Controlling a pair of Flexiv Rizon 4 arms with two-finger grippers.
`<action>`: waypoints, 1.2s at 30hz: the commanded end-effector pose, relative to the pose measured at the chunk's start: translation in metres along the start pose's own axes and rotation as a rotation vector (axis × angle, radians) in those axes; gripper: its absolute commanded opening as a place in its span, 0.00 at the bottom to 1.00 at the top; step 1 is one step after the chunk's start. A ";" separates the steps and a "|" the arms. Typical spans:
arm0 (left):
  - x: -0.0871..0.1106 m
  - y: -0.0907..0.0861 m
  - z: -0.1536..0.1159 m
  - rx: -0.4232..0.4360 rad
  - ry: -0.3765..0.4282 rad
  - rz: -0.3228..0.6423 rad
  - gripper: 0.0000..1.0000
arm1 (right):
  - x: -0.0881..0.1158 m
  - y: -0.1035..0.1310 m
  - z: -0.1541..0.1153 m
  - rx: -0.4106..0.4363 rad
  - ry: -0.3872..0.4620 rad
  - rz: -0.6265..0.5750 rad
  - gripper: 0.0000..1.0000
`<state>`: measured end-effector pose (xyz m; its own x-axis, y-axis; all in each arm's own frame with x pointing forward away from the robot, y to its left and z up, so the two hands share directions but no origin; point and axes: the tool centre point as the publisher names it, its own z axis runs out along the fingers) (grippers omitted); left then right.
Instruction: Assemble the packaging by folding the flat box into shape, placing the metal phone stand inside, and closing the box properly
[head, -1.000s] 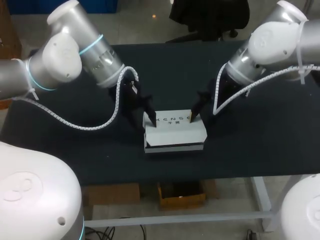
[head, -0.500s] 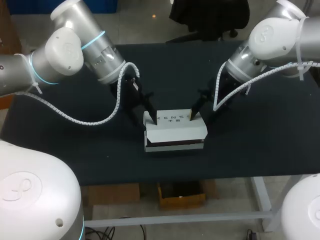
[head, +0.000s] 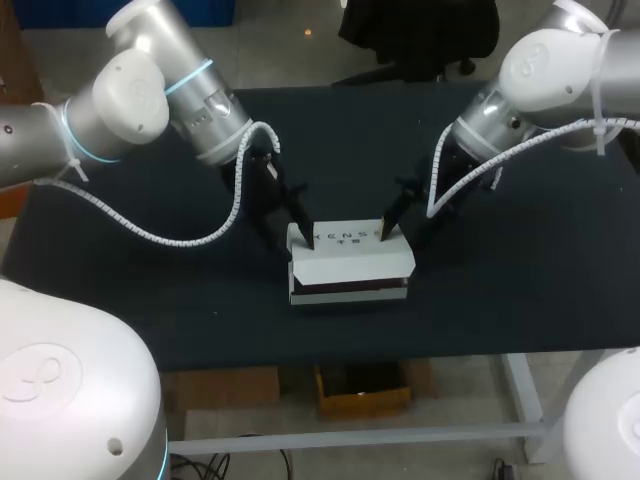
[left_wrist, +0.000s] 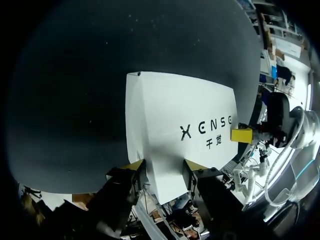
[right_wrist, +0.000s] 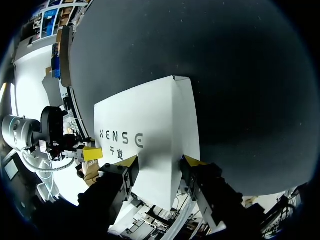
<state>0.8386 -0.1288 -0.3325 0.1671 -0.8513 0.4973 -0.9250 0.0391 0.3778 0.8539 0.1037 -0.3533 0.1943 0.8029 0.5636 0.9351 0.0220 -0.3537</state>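
Box (head: 350, 268) lies white and formed near the middle of the table (head: 520, 300). Its long axis runs left to right, so one short end faces each arm. Left gripper (left_wrist: 162, 167) sits at the box's far left corner and right gripper (right_wrist: 160, 161) at the far right corner. The two stand about equally near, each pointing inward along the long axis toward the other. In each wrist view the white board of the box end lies in the gap of that gripper's jaws and the printed lid (left_wrist: 175, 115) stretches ahead of it. Whether either pair of jaws clamps the board or only straddles it, I cannot tell. Lid lies over the body. A dark band (head: 350, 290) runs along the front face below the lid edge, which I read as the lid not fully seated. Contents are hidden. The phone stand shows nowhere on the table, so it is probably already inside, unconfirmed. Judged step: opening. The next move likely turns on both ends going up evenly, since uneven lifting could skew the lid.
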 end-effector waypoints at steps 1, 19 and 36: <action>0.006 -0.005 0.004 -0.023 -0.003 -0.002 0.48 | 0.007 -0.002 0.003 0.015 0.002 0.003 0.54; 0.011 -0.006 -0.003 -0.110 0.016 -0.023 0.49 | 0.009 0.006 -0.004 0.064 0.031 0.024 0.53; 0.015 -0.004 -0.005 -0.160 0.024 -0.039 0.49 | 0.013 0.001 -0.004 0.100 0.045 0.038 0.53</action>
<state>0.8426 -0.1313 -0.3206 0.2127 -0.8402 0.4989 -0.8576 0.0842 0.5074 0.8567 0.1053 -0.3432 0.2443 0.7788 0.5777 0.8982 0.0427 -0.4374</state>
